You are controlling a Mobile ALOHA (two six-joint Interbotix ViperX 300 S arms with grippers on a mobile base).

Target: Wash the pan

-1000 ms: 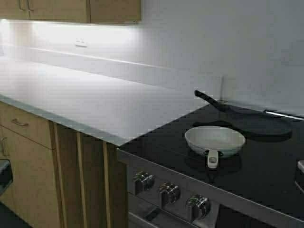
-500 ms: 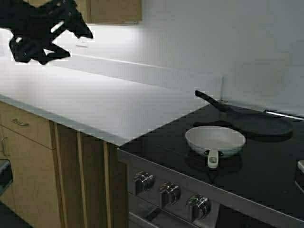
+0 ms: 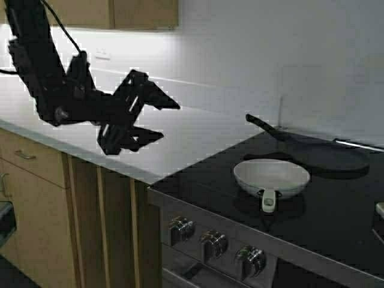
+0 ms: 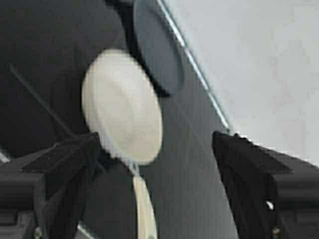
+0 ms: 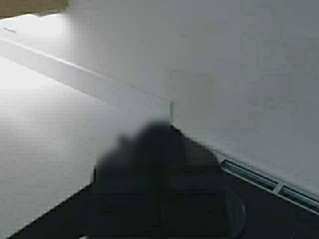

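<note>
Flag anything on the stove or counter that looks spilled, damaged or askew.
Nothing stands out. The pan sits upright on the black cooktop, its handle toward the knobs. The black pan lies flat behind it. No spill shows on the counter. The left gripper hovers open above the counter.

My pincer [image 3: 161, 119] looks like matt black plastic. The pan [image 3: 271, 176] has a smooth white coating; the stovetop [image 3: 336, 210] is glossy black glass.
</note>
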